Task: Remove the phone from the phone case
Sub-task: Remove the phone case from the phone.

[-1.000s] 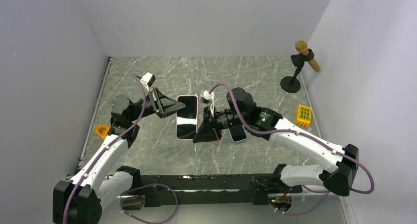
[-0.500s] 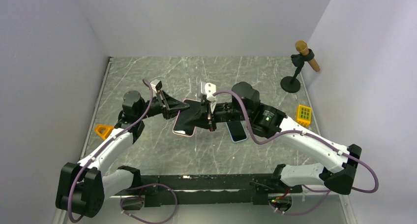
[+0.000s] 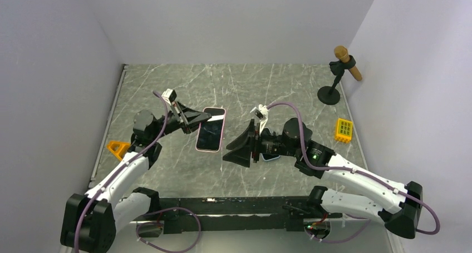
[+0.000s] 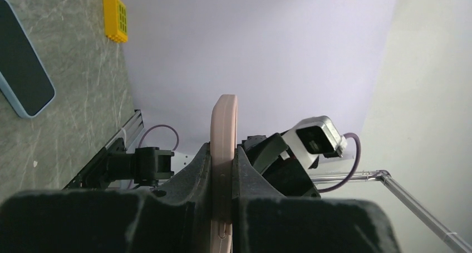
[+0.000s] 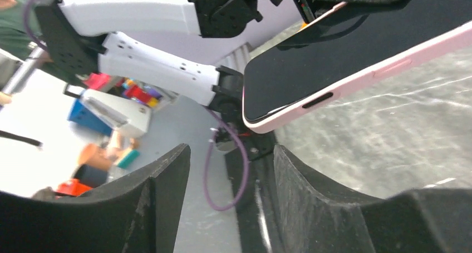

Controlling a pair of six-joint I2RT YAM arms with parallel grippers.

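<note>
A black-screened phone in a pink case (image 3: pixel 211 129) is held above the table, screen up. My left gripper (image 3: pixel 199 118) is shut on its left long edge. In the left wrist view the pink case edge (image 4: pixel 224 114) stands clamped between my left gripper's (image 4: pixel 224 153) fingers. My right gripper (image 3: pixel 238 148) is open and empty, to the right of the phone and apart from it. In the right wrist view the pink-cased phone (image 5: pixel 356 58) hangs beyond my right gripper (image 5: pixel 231 175), whose fingers (image 5: pixel 161 197) are spread wide.
A second phone with a light blue rim (image 3: pixel 271 156) lies on the marble table under the right arm; it also shows in the left wrist view (image 4: pixel 22 64). A yellow block (image 3: pixel 344 130) and a microphone on a stand (image 3: pixel 339 75) stand at the right. An orange piece (image 3: pixel 115 148) lies at the left edge.
My right gripper has left the phone's right edge and opened. My left gripper still holds the pink-cased phone and has shifted it slightly.
</note>
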